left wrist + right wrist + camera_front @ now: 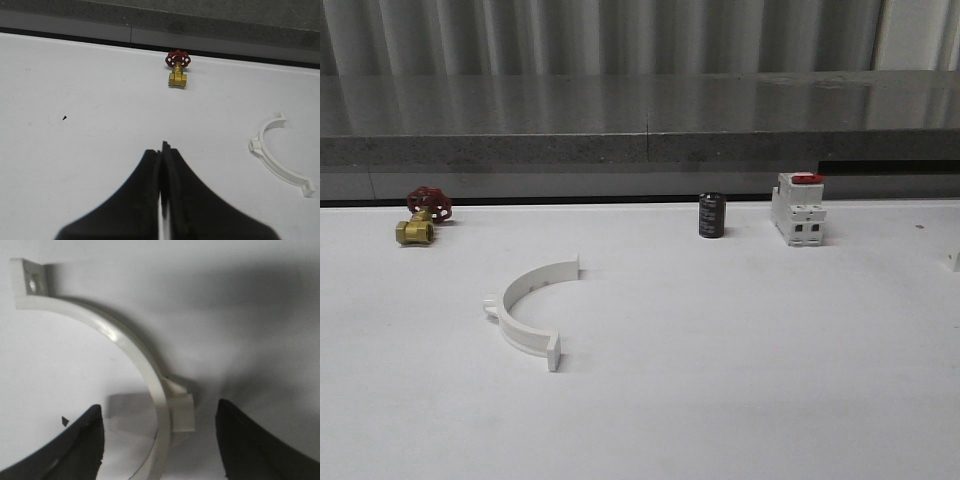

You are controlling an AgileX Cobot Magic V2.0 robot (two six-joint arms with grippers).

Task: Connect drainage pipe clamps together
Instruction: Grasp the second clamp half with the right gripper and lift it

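Observation:
One white half-ring drainage pipe clamp [512, 296] lies flat on the white table, left of centre, with its open side facing right. In the left wrist view this clamp [270, 161] is off to one side of my left gripper [162, 150], which is shut on nothing above bare table. A second drainage pipe clamp [131, 349] appears close up in the right wrist view. Its curved band and small outer tab sit between the spread fingers of my right gripper [159, 407], which is open; neither finger touches the band.
A brass valve with a red handwheel [420, 218] sits at the back left. A black cylinder [711, 215] and a white breaker with a red top [798, 208] stand at the back right. A grey ledge [640, 150] bounds the far edge. A small white piece [954, 260] pokes in at the right edge.

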